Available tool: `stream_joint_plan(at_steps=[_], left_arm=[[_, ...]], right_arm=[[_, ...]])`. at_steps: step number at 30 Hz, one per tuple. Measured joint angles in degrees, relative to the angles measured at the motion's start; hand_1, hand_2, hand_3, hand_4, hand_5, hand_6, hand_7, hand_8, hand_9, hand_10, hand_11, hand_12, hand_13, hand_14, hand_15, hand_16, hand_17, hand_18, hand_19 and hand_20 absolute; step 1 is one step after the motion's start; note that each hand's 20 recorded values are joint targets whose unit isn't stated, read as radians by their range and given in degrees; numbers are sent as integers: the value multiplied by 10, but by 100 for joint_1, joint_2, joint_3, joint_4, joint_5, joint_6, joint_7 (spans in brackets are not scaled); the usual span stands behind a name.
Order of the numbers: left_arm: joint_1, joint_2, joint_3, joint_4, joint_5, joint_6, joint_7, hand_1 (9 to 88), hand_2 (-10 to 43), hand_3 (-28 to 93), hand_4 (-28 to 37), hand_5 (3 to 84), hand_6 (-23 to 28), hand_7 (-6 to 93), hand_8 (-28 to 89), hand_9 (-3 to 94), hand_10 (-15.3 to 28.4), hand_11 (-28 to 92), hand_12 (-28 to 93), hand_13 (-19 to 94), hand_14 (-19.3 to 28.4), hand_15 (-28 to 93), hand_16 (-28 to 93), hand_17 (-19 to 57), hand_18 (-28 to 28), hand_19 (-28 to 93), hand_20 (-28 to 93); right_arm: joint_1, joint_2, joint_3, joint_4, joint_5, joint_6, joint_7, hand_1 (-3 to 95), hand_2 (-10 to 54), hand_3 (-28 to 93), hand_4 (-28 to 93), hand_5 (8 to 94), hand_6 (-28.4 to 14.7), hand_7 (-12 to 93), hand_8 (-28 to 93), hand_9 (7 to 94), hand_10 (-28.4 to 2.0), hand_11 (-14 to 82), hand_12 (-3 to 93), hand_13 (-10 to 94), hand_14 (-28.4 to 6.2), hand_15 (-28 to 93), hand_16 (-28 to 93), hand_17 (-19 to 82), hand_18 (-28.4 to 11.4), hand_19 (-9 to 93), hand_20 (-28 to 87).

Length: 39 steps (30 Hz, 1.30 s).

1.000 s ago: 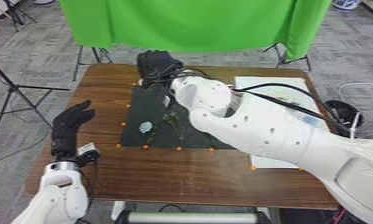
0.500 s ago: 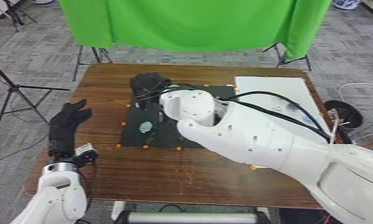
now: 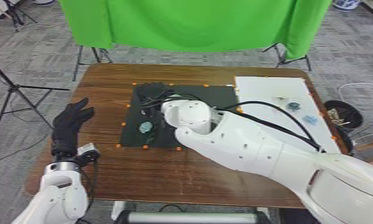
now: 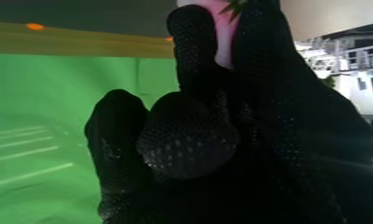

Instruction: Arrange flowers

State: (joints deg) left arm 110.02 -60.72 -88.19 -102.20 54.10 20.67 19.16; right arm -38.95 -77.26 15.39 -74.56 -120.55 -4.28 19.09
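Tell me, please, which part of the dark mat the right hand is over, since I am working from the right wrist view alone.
Observer: In the head view, the right hand is over the far left corner of the dark mat.
Operator: Thank you; could you also tell me whether a flower lies on the mat on the robot's side of that hand?
Observer: Yes, a pale flower lies there, near the mat's left edge.
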Motion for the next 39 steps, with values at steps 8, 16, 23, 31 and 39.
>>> stream_joint_plan(at_steps=[8, 16, 23, 31, 39], left_arm=[[-38, -37, -99, 154, 97, -383, 18, 259, -95, 665, -280, 477, 5, 129, -78, 505, 127, 172, 107, 397, 158, 177, -16, 44, 119, 63, 144], [2, -12, -22, 57, 211, -193, 84, 298, -95, 654, -282, 477, 4, 150, -86, 508, 124, 187, 105, 399, 157, 184, -15, 46, 118, 62, 146], [63, -28, -20, 5, 206, -180, 112, 283, -95, 660, -282, 479, 3, 161, -93, 511, 126, 201, 101, 400, 159, 199, -19, 45, 118, 64, 147], [130, -28, -16, -8, 197, -160, 118, 271, -95, 667, -283, 480, 4, 161, -95, 514, 130, 204, 98, 400, 160, 205, -26, 46, 118, 64, 147], [136, -28, -7, -14, 190, -159, 118, 258, -95, 670, -283, 483, 4, 167, -97, 518, 131, 212, 96, 401, 161, 214, -29, 45, 118, 67, 147]], right_arm=[[-65, 16, 19, 47, -43, -25, 56, 560, -95, 675, -217, 733, 37, 247, -7, 822, -89, 46, 280, 917, -15, 626, 289, 660, -124, 932, 583], [-84, 41, 36, 98, -84, -74, 79, 554, -95, 667, -219, 712, 29, 237, -2, 768, -93, 76, 241, 913, -14, 617, 287, 651, -121, 932, 570], [-84, 54, 136, 93, -75, -437, 115, 484, -95, 694, -216, 653, 36, 223, -6, 709, -113, 136, 167, 907, -12, 604, 284, 645, -118, 932, 549], [-71, 81, 201, -32, 38, -838, 229, 412, -95, 734, -212, 614, 40, 199, -118, 683, -121, 126, 164, 905, -17, 583, 286, 641, -116, 932, 527], [-35, 62, 210, -59, 72, -791, 229, 395, -95, 697, -198, 608, 31, 191, -112, 685, -125, 125, 162, 905, -21, 580, 285, 638, -119, 932, 521]])
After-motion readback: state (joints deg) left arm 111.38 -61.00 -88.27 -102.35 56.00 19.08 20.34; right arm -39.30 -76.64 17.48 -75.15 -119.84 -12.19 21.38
